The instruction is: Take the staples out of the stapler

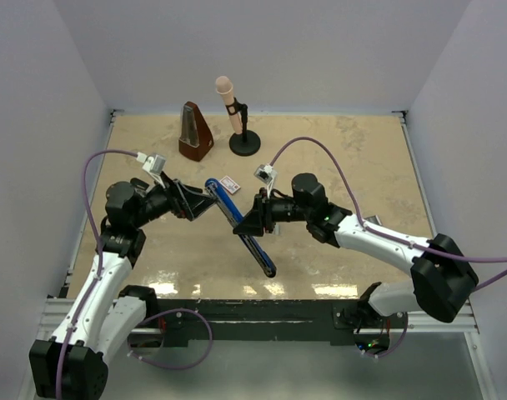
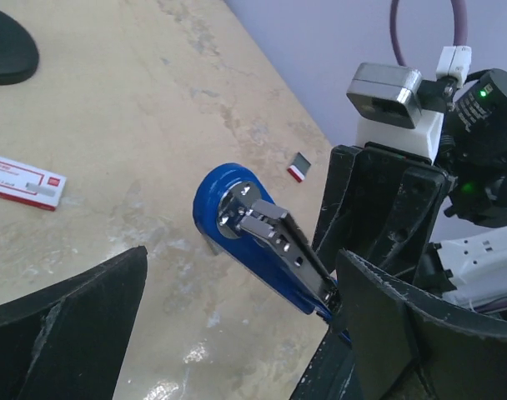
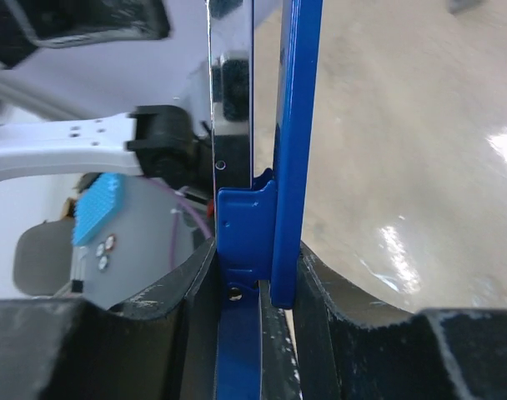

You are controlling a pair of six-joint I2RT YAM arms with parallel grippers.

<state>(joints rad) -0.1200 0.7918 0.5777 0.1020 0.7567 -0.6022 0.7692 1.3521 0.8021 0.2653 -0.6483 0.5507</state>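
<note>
The stapler (image 1: 237, 221) is long, blue and black, and is held diagonally in the air above the table's middle. My right gripper (image 1: 248, 223) is shut on its mid part. In the right wrist view the fingers (image 3: 170, 308) clamp the two blue bars (image 3: 252, 233) from both sides. My left gripper (image 1: 207, 201) is open at the stapler's far end. In the left wrist view the rounded blue end with the silver rail (image 2: 253, 218) sits between the wide-open jaws of the left gripper (image 2: 241, 260) without touching them. No strip of staples can be made out.
A small white box with a red label (image 1: 229, 184) lies beside the stapler's far end and shows in the left wrist view (image 2: 24, 182). A brown metronome (image 1: 194, 132) and a microphone on a black stand (image 1: 239, 125) stand at the back. A small grey-and-red piece (image 2: 298, 167) lies on the table.
</note>
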